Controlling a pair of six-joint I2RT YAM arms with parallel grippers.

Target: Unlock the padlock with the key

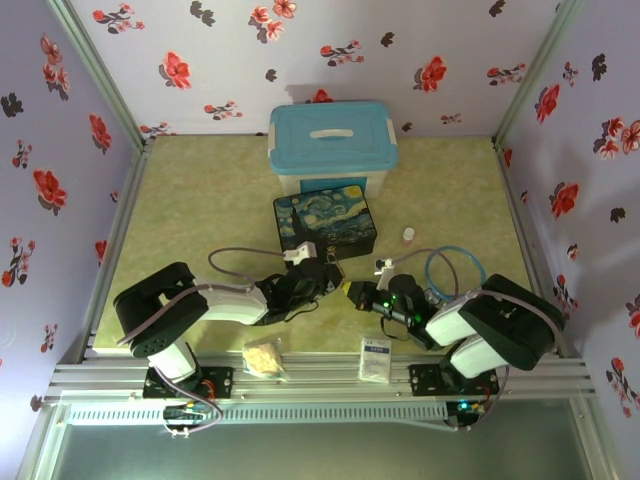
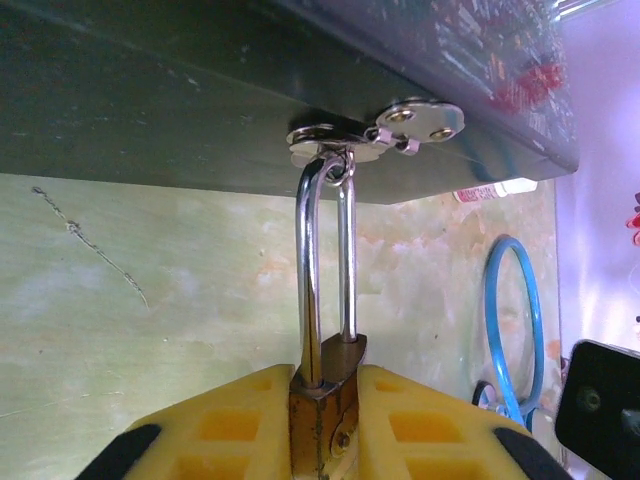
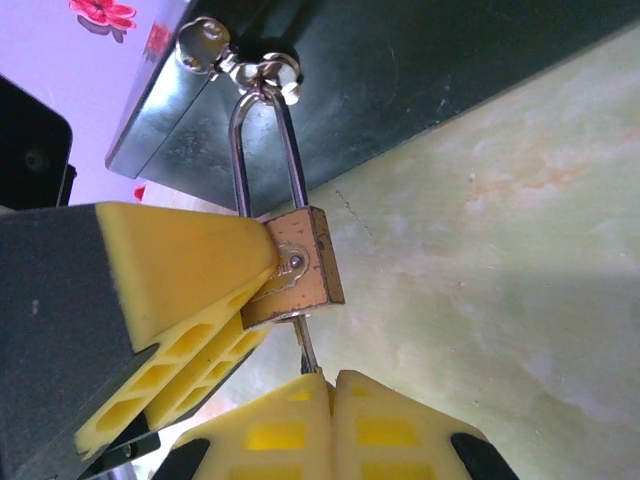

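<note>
Fingers of the left hand pinch the padlock, its shackle rising ahead of them through the hasp on the box. The right hand pinches the key, whose tip meets the padlock's base just beyond its fingertips.

green table, blue-lidded tub at back, painted box before it, white bottle, blue loop

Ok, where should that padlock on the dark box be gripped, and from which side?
Pinch the padlock by its brass body, from the side: the shackle is thin and hooked through the hasp, and the key enters the bottom end. The left gripper holds it so.
</note>
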